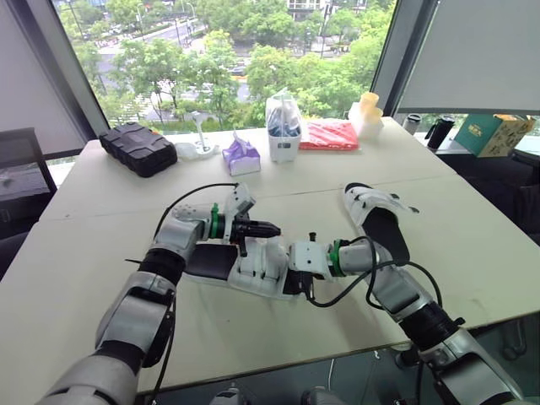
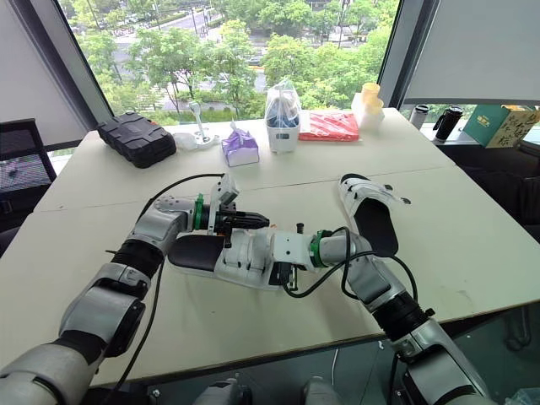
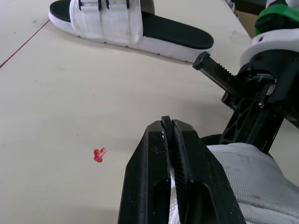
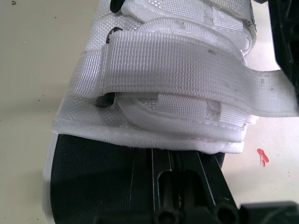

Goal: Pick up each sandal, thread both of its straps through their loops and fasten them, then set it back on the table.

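A white sandal with a black footbed (image 1: 221,263) lies on the table's near middle. My left gripper (image 1: 268,228) hovers over its upper, shut on a white strap (image 3: 173,184) that shows between the fingers. From the right, my right gripper (image 1: 294,282) meets the same sandal. Its fingers (image 4: 187,179) are pressed together, their tips tucked under the edge of the woven upper (image 4: 177,70). One strap (image 4: 187,63) lies folded across that upper. The second sandal (image 1: 380,219) rests flat to the right, its two straps across it.
Along the far side of the table (image 1: 101,245) stand a black case (image 1: 139,148), a purple pack (image 1: 241,157), a white bag (image 1: 283,126), a red packet (image 1: 329,135) and yellow cups (image 1: 367,112). A small red mark (image 3: 98,155) is on the tabletop beside the sandal.
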